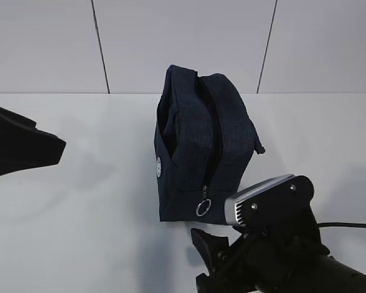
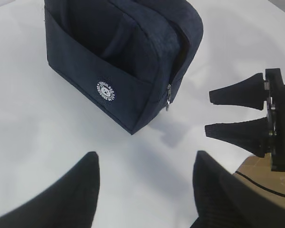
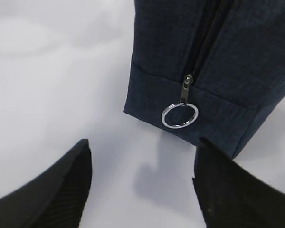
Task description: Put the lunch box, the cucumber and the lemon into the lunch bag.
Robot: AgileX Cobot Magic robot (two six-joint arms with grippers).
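The right arm hovers low, the left higher, left tool [image 2: 145,190] and right tool [image 3: 142,185] each spread apart, gripping nothing.

White tabletop [image 1: 97,213], smooth and matte, carrying soft grey shadows. Behind it, a pale grey panelled wall [image 1: 183,43] divided by thin dark vertical seams [image 1: 99,46]. A tan board edge [image 2: 256,173] appears at lower right in the left wrist view.

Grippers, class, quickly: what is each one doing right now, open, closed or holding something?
Left gripper: open, holding nothing, short of the lunch bag.
Right gripper: open, holding nothing, near the zipper ring.
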